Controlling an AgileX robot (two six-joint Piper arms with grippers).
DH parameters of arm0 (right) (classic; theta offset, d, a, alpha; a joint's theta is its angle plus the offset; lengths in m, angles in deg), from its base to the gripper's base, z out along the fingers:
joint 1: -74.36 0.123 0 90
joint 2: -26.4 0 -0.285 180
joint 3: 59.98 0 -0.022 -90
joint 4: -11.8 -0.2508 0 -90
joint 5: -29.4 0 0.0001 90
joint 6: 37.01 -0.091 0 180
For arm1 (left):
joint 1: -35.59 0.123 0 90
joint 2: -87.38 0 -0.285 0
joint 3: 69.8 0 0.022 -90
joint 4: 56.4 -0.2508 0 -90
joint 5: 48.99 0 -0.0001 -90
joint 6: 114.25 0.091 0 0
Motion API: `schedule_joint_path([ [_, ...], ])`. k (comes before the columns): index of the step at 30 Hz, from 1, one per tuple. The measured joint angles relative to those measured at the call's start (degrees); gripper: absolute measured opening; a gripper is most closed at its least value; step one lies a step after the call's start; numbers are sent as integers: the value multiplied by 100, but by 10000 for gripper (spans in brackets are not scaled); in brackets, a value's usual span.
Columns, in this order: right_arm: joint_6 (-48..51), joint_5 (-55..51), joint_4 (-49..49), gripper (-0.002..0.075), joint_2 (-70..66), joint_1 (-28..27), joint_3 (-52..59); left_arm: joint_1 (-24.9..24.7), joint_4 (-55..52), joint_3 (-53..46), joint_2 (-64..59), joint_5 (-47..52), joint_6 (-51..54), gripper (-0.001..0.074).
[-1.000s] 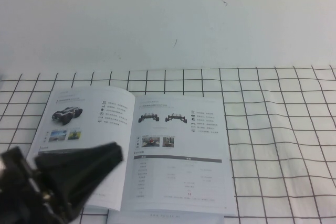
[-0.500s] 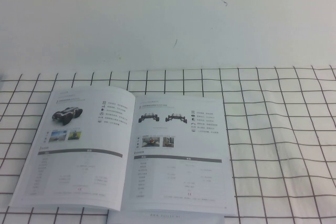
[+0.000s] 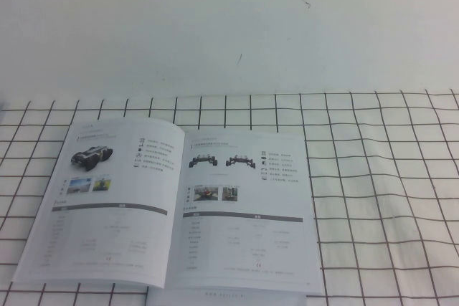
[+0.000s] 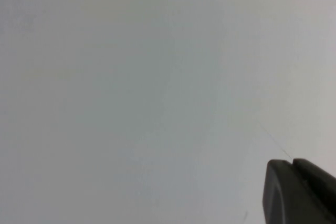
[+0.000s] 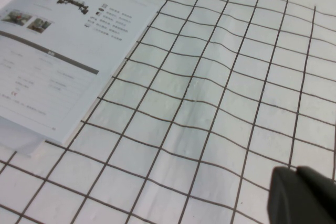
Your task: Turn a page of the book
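Book: thin white booklet, lying open and flat, lower left of high view, on gridded cloth. Page turned leftward, showing dark wheeled vehicle. Left gripper: closed, empty. Right gripper: closed, empty.

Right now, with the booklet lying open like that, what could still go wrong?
The turned page bows up slightly near the spine, so it might flop back over; neither arm is holding it. The left gripper faces only a blank surface, and the shut right gripper hangs over the checked cloth, beside the book. The cloth is rippled there, so a low sweep by that arm might snag it and drag the book.
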Motion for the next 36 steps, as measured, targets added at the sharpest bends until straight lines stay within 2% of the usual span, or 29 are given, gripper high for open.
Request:
schedule_joint_path([
  [3,0,0,0,-2,0,0,0,50,-2150,-5,127,797,-1836,-3],
  [6,0,0,0,-2,0,0,0,204,-4538,-43,150,1567,-4562,-3],
  [8,0,0,0,-2,0,0,0,322,-5696,-152,150,1670,-5673,-3],
  [10,0,0,0,-2,0,0,0,397,-6342,-317,150,1548,-6235,-3],
  [18,0,0,-13,-2,0,0,0,453,-7827,-1399,150,1059,-7498,-3],
  [24,0,0,-13,-2,0,0,0,453,-8495,-1465,150,1104,-8822,-3],
  [27,0,0,-13,-2,0,0,0,453,-8551,-1465,150,1484,-8965,-3],
  [36,0,0,-13,-2,0,0,0,453,-8551,-1465,150,1528,-8998,-3],
])
